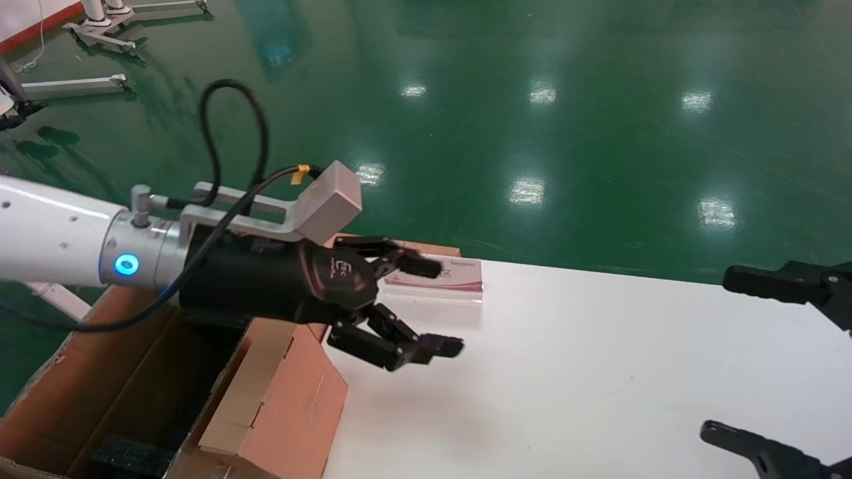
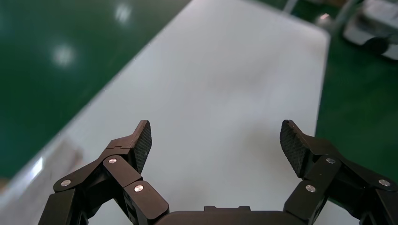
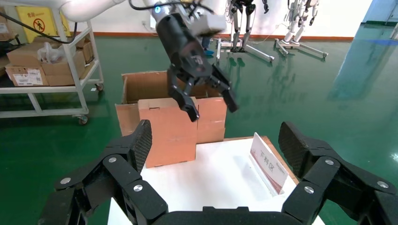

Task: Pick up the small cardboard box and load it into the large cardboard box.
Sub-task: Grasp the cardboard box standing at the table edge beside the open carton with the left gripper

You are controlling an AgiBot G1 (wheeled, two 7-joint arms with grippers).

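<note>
The large cardboard box (image 1: 279,392) stands open at the table's left end, with its flaps upright and black foam (image 1: 126,456) inside; it also shows in the right wrist view (image 3: 171,126). The small cardboard box is in view beside the large box. My left gripper (image 1: 436,306) is open and empty, held above the white table (image 1: 599,372) just right of the large box. In the left wrist view the left gripper (image 2: 217,140) has only bare tabletop (image 2: 225,70) between its fingers. My right gripper (image 1: 729,356) is open and empty at the table's right edge.
A white and red sign in a clear stand (image 1: 442,274) sits at the table's far left corner, on the white tabletop. Green floor surrounds the table. A shelf cart with cartons (image 3: 42,65) stands behind the large box.
</note>
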